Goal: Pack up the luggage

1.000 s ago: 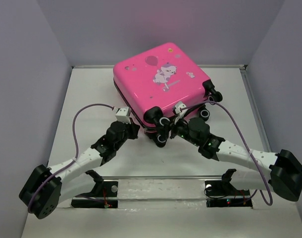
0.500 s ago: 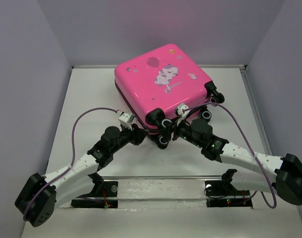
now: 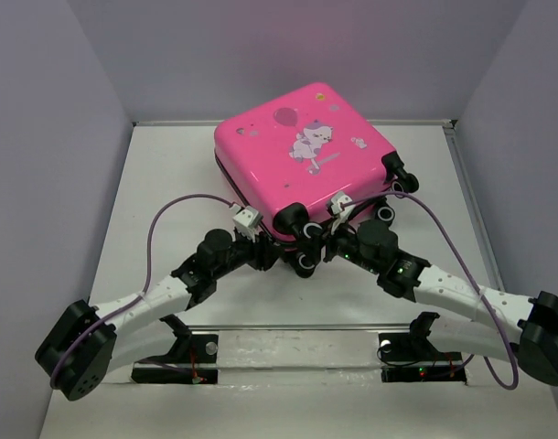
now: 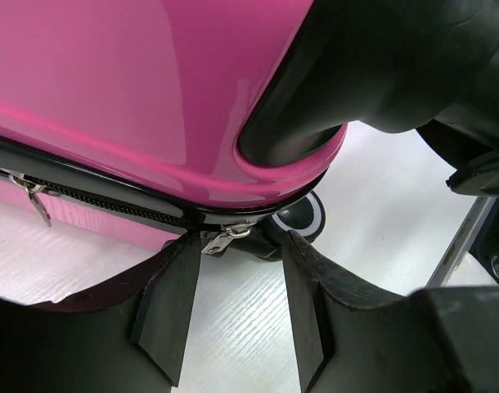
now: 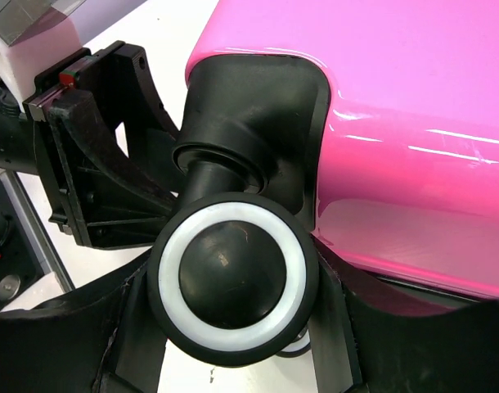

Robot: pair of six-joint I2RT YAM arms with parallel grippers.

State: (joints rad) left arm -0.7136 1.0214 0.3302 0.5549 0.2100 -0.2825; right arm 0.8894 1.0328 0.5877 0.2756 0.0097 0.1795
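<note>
The top view shows one hot-pink hard-shell suitcase (image 3: pixel 302 151), closed and lying flat at the far middle of the white tabletop (image 3: pixel 169 183). One printed face is turned up, with a white cartoon animal (image 3: pixel 314 139) and a balloon; the marks beneath the animal are too small to read. Two arms meet at its near corner, the left end effector (image 3: pixel 270 253) and the right end effector (image 3: pixel 323 245) either side of the black wheels; how many wheels there are is hard to tell from here. Compared with a second ago, the suitcase lies slightly further right and the left end effector has slid along the near side toward that corner. In the left wrist view, the left end effector (image 4: pixel 233 282) is part open and grips nothing. One small metal zipper pull (image 4: pixel 223 239) hangs at the mouth of the gap, and a second zipper pull (image 4: pixel 33 199) hangs further left on the black zipper band (image 4: pixel 102 203). In the right wrist view, one black wheel with a white ring (image 5: pixel 233 274) fills the gap of the right end effector (image 5: pixel 237 323), whose fingers stand part open against its two sides.
</note>
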